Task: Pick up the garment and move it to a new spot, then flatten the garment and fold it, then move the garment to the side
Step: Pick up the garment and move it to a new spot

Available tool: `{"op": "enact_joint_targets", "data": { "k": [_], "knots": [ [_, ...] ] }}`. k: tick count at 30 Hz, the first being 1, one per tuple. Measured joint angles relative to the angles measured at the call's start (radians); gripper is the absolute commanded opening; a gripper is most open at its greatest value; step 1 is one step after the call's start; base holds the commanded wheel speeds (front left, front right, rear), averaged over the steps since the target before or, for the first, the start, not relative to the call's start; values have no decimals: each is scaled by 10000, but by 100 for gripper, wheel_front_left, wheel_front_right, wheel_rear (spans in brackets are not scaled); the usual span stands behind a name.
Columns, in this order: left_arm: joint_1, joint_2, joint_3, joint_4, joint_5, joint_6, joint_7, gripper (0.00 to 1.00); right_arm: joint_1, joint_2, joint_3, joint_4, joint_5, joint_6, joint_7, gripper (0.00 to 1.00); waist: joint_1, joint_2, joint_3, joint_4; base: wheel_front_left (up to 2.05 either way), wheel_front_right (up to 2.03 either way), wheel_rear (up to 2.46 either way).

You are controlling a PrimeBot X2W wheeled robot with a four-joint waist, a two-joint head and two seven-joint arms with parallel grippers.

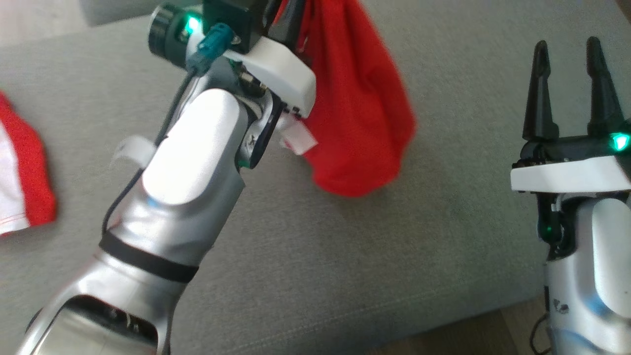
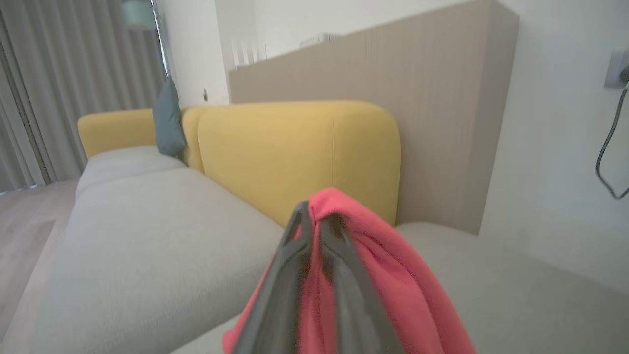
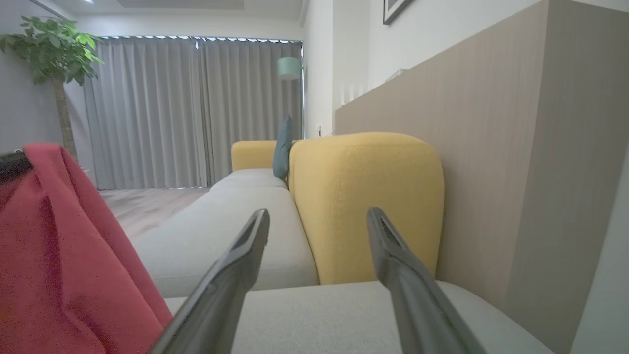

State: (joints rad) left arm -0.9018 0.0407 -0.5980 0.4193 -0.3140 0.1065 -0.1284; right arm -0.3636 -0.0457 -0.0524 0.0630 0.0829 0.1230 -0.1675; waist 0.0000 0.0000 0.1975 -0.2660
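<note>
Left gripper [image 2: 314, 216]: fingers pressed together, clamped on a fold of the red garment [image 2: 403, 275]. In the left wrist view the cloth bunches over the fingertips and drapes down the right side of the fingers, with a strip caught between them.

Head view: the garment [image 1: 360, 108] hangs as a loose bundle from the top of the frame, just right of the left wrist. Its lower end is over the grey sofa seat [image 1: 345, 256]. Cannot tell whether the bottom touches the seat; a soft shadow sits under it. A white tag [image 1: 298, 138] sticks out of the cloth by the wrist housing.

Right gripper [image 1: 567, 49]: fingers spread wide, nothing between them, at the right edge and well apart from the garment. The right wrist view confirms it: the right gripper [image 3: 318, 212] is wide open and empty over the seat, and the garment [image 3: 59, 255] hangs at the left edge of that view, clear of both fingers.

A second piece of clothing, red and white [image 1: 19, 167], lies flat on the seat at the far left, well apart from the held garment.

Beyond the seat are the yellow backrest [image 2: 295, 152] and a teal cushion [image 2: 168, 120] propped against it.
</note>
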Motion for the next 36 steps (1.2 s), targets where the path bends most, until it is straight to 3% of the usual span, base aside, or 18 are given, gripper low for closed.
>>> {"op": "enact_joint_targets", "data": {
  "k": [1, 5, 11, 15, 21, 29, 36],
  "knots": [
    [-80, -15, -105, 462, -77, 0, -56, 100, -1, 0, 4, 38, 59, 0, -8, 100, 0, 0, 113, -112, 0, 0, 0],
    [-345, -63, -230, 2476, -79, 182, -763, 100, -1, 2, 134, 372, 249, 0, -224, 100, 0, 0, 555, -500, 0, 0, 0],
    [-471, 174, 288, 2771, -247, -23, -1212, 100, 74, 2, 73, 625, 309, 0, -366, 100, 0, 0, 540, -78, 0, 0, 0],
    [354, 612, 708, 1636, -245, -10, -1248, 100, 364, 2, -117, 740, 299, 0, -395, 100, 0, 0, 258, 518, 0, 0, 0],
    [3196, 1097, 1164, -180, -136, 56, -1283, 100, 1151, 4, 21, 1076, 305, 2, -397, 100, 0, 0, -366, 1427, 0, 0, 0],
    [6547, 1103, 1887, -2435, 244, 268, -1283, 100, 2208, 6, 809, 1463, 779, 0, -548, 100, 0, 0, -1381, 2261, 0, 0, 0],
    [8119, 711, 2330, -3593, 968, 267, -1283, 100, 2886, 8, 1122, 1590, 1028, 0, -715, 100, 0, 0, -1883, 2463, 0, 0, 0]
  ]
}}
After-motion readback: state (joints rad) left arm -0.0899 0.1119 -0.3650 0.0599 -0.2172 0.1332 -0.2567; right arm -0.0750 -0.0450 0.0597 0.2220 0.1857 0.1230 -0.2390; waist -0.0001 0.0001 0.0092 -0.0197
